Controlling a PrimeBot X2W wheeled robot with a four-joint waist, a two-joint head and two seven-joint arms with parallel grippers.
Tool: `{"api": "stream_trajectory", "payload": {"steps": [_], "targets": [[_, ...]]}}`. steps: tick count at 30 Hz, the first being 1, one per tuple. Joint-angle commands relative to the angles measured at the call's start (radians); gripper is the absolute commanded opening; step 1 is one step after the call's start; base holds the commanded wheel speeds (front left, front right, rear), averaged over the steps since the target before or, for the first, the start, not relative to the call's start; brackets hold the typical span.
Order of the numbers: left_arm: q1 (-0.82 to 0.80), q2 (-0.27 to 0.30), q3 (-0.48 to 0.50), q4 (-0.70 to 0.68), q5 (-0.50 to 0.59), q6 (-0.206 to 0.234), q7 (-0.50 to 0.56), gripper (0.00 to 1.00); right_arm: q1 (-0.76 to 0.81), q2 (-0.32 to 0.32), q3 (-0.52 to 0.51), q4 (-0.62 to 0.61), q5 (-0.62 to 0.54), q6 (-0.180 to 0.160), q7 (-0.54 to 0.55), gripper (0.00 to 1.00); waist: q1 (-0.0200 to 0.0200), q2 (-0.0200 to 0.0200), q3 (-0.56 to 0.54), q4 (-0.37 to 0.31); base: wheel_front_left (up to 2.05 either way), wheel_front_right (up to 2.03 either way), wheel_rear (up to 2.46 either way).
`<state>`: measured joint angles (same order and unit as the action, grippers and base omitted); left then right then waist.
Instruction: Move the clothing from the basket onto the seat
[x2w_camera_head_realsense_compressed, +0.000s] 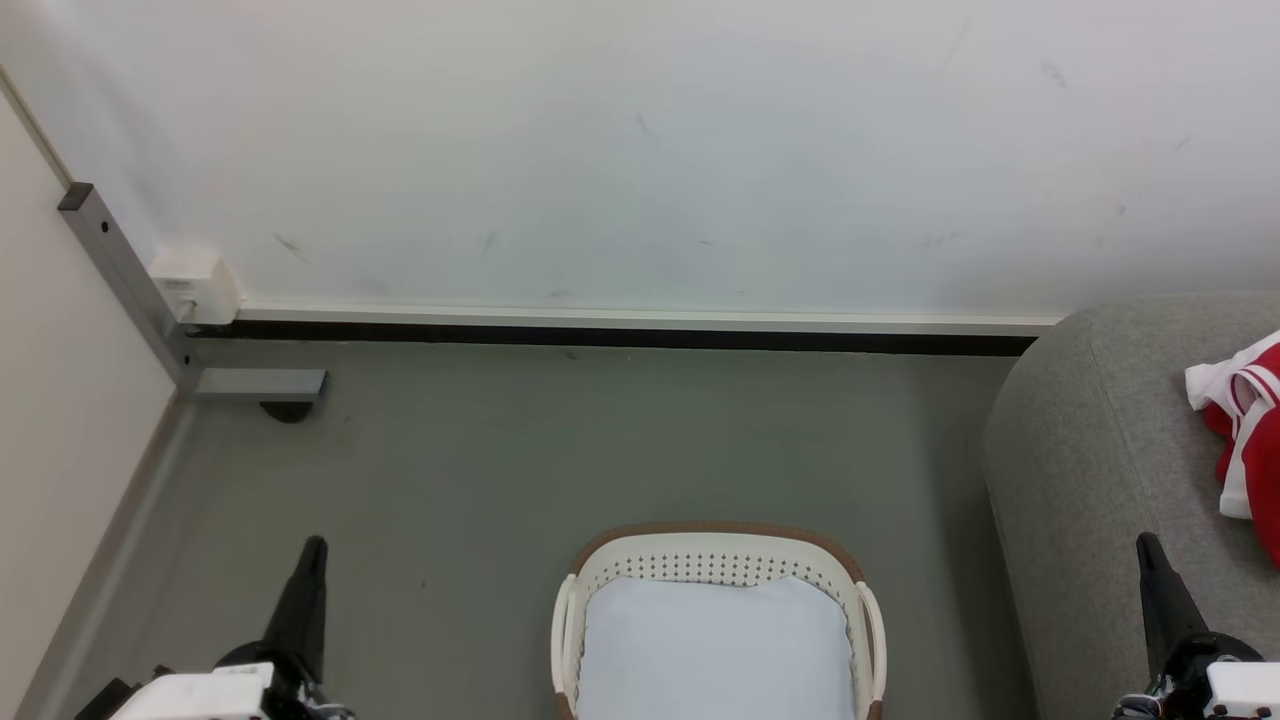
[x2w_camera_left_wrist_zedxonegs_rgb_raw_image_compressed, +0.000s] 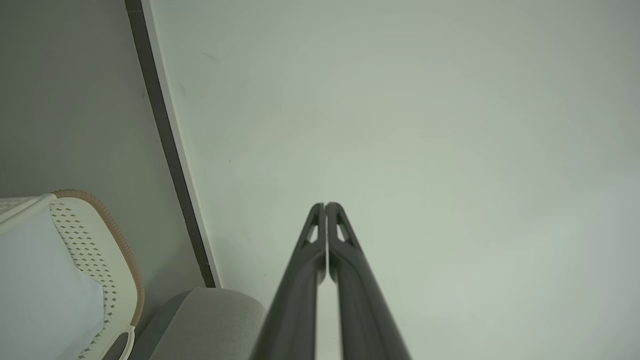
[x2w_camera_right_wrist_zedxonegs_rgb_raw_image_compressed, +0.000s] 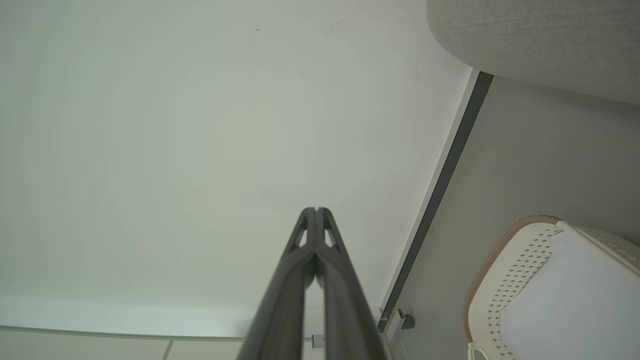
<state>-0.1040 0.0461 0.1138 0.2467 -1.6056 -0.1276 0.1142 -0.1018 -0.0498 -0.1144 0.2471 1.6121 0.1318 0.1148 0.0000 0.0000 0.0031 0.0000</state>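
Looks basically done imo: red clothing (x2w_camera_head_realsense_compressed: 1250, 430) sits on the seat (x2w_camera_head_realsense_compressed: 1100, 470), far right. Basket (x2w_camera_head_realsense_compressed: 715, 540) holds just a white liner (x2w_camera_head_realsense_compressed: 715, 640). Both arms' jaws are pressed together, empty. Next you prob check nothing red's hiding under that liner.

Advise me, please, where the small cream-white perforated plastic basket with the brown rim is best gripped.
Take the basket by its right side handle, probably from above and the right: the slim upright loop stands clear of the basket's side, and the right gripper, shut, is nearest.
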Motion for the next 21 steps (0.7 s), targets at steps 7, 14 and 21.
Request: {"api": "stream_trajectory", "payload": {"steps": [7,14,21], "targets": [[-0.009,0.008,0.002,-0.004,-0.013,-0.005,0.004,0.00,-0.012,0.000,-0.004,-0.005,0.001,-0.002,0.003,0.00,0.0000,0.0000,0.000,0.000,0.00,0.00,0.00],[-0.009,0.008,0.002,-0.004,-0.013,-0.005,0.004,0.00,-0.012,0.000,-0.003,-0.005,0.001,-0.002,0.003,0.00,0.0000,0.0000,0.000,0.000,0.00,0.00,0.00],[-0.009,0.008,0.002,-0.004,-0.013,-0.005,0.004,0.00,-0.012,0.000,-0.004,-0.005,0.001,-0.002,0.003,0.00,0.0000,0.0000,0.000,0.000,0.00,0.00,0.00]]}}
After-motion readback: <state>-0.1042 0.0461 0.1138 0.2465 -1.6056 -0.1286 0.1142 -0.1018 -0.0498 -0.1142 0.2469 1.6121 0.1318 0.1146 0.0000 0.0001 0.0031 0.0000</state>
